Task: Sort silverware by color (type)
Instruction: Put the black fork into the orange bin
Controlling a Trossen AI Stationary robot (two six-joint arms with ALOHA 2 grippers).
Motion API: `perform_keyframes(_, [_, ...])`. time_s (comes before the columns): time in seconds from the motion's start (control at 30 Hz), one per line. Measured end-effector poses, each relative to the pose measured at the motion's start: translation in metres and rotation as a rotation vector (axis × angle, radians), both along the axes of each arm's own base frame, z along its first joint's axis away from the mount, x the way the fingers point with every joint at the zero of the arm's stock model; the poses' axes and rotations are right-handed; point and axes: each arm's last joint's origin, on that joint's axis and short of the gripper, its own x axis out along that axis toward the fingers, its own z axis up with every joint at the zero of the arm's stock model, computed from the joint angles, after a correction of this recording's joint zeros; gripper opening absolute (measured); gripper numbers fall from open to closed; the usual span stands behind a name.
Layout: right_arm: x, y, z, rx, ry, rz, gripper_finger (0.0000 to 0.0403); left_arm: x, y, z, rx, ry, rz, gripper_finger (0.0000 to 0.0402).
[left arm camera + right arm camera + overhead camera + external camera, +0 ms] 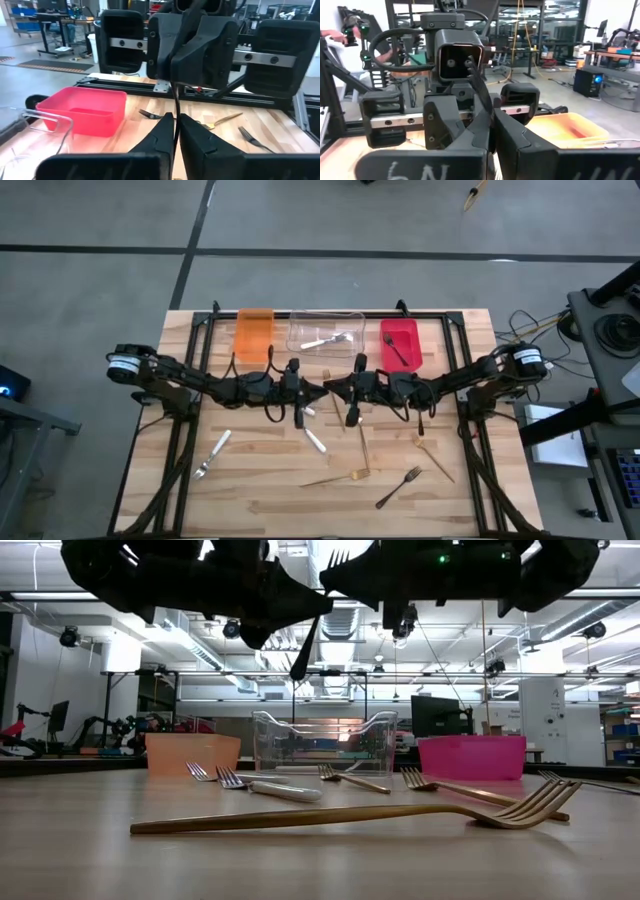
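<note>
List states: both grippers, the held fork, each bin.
left gripper: shut on black fork
right gripper: shut on the same fork
black fork: held by both, off the table
orange bin: looks empty
clear bin: holds one silver fork
red bin: holds one dark fork

I see even, fairly bright overhead light on the wooden table [250,480] from above, with only soft, short shadows under the arms. At table height the ceiling lamps [170,625] glare behind both arms, turning them into near-black silhouettes, and the nearest gold fork [340,815] looks slightly soft while catching a warm sheen. My wrist cameras blur the closest dark fingers [165,135], and the red bin [85,110] glows with saturated colour
</note>
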Motion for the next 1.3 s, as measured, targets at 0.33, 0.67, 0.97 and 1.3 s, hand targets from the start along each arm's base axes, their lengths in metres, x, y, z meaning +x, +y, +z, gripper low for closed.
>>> perform_keyframes(0.33, [-0.002,-0.005,0.001,0.065,-0.014,-0.18,0.0008,-0.001,0.006,-0.003,0.104,0.048,0.155,0.013])
perform_keyframes(0.67, [-0.004,-0.009,-0.001,0.098,-0.01,-0.353,0.0008,0.005,0.011,0.008,0.213,0.057,0.308,0.0209])
perform_keyframes(0.97, [-0.004,-0.009,-0.001,0.099,-0.008,-0.354,0.0008,0.034,0.01,0.006,0.21,0.069,0.324,0.0192])
perform_keyframes(1.3, [-0.004,-0.009,-0.001,0.097,-0.007,-0.354,0.0008,0.042,0.01,0.008,0.208,0.064,0.353,0.0108])
